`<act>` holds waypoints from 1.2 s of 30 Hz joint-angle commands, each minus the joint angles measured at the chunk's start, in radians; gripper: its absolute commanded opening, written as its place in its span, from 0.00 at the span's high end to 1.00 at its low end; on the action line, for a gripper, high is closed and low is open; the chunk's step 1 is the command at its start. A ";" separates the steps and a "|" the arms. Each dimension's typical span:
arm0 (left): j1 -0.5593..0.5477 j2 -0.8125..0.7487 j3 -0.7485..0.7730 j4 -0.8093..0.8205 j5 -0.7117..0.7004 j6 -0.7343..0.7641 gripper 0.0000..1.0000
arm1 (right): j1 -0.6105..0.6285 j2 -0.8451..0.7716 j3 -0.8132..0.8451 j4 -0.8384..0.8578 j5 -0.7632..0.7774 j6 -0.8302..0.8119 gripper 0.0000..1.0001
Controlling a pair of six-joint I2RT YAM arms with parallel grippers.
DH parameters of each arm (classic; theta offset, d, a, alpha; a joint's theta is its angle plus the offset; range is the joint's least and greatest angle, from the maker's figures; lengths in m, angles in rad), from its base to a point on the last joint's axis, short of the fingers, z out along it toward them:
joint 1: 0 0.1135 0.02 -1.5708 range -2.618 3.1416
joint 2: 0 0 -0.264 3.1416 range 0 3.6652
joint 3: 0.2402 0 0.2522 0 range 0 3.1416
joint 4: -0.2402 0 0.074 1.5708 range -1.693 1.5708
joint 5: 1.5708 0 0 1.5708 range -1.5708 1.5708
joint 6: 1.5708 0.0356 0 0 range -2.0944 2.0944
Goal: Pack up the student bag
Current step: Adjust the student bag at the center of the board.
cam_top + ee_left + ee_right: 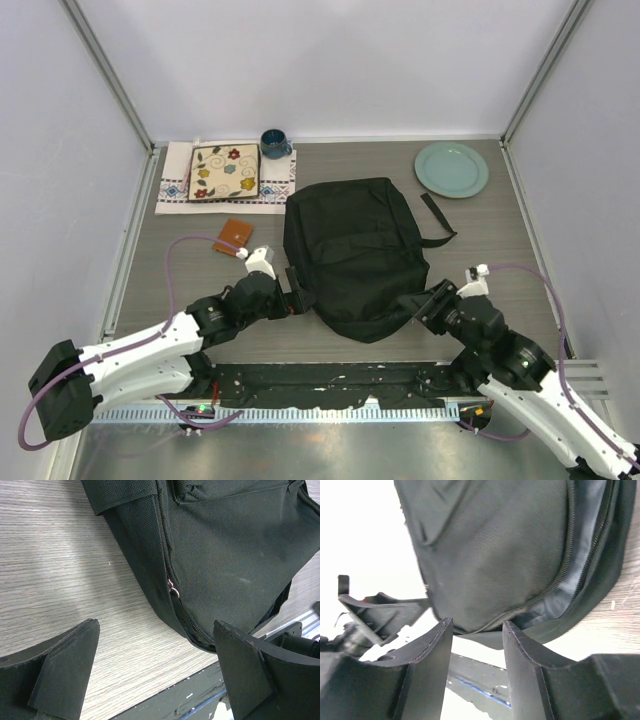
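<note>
The student bag (355,255) is a large black backpack lying flat mid-table, rounded end toward the arms. My left gripper (297,298) is open and empty beside its lower left edge. In the left wrist view the fingers stand wide apart (156,667) below the bag (235,545), whose zipper pull (173,590) hangs on the side seam. My right gripper (428,303) is open and empty at the bag's lower right edge. In the right wrist view (477,630) the bag (490,550) fills the frame, and its zipper is partly open on grey lining (580,575).
A brown wallet-like item (233,236) lies left of the bag. A flower-patterned square plate (225,172) sits on a cloth (276,190) at the back left, beside a blue mug (274,143). A teal plate (451,169) is at the back right. A bag strap (437,218) trails right.
</note>
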 commanded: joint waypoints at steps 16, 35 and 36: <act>0.140 0.156 0.152 0.150 -0.007 0.177 0.01 | 0.004 0.303 0.140 -0.002 0.414 -0.028 0.19; 0.253 0.431 0.059 0.517 0.221 0.170 0.15 | -0.043 0.543 0.040 0.314 0.270 -0.205 0.26; 0.253 0.436 0.051 0.529 0.221 0.164 0.25 | -0.052 0.559 0.041 0.337 0.252 -0.216 0.31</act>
